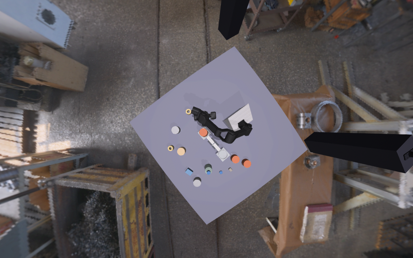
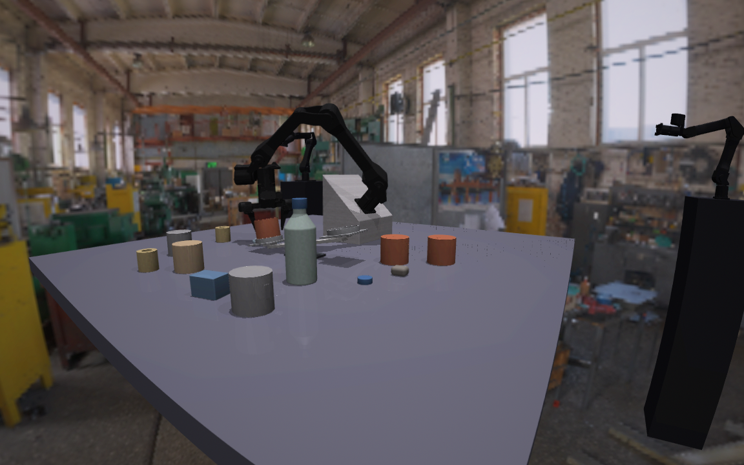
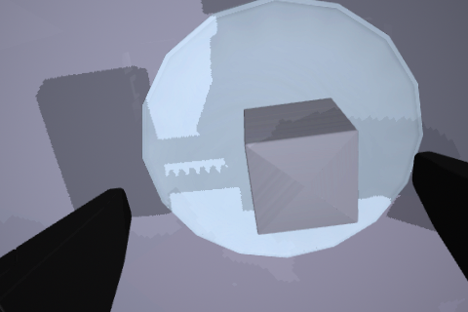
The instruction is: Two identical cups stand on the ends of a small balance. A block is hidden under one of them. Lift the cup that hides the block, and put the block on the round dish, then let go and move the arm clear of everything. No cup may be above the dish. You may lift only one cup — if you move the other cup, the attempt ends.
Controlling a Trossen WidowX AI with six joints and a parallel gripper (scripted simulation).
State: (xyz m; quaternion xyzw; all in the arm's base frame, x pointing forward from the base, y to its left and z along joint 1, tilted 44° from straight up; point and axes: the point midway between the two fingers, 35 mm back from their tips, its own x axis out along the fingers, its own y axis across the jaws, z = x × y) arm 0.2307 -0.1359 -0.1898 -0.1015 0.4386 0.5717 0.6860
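From beside the pale wedge (image 1: 239,117) (image 2: 344,210) toward the bench's (image 1: 249,80) (image 2: 392,358) upper-right edge in the top view, the arm (image 1: 216,128) (image 2: 318,115) arches toward the upper-left edge, its wrist bent downward. The tool (image 1: 204,116) (image 2: 267,218) (image 3: 271,185) points down, fingers wide apart, gripping nothing. Between them, the block (image 3: 303,182) sits within the round dish's (image 3: 292,58) outline; contact is unclear.
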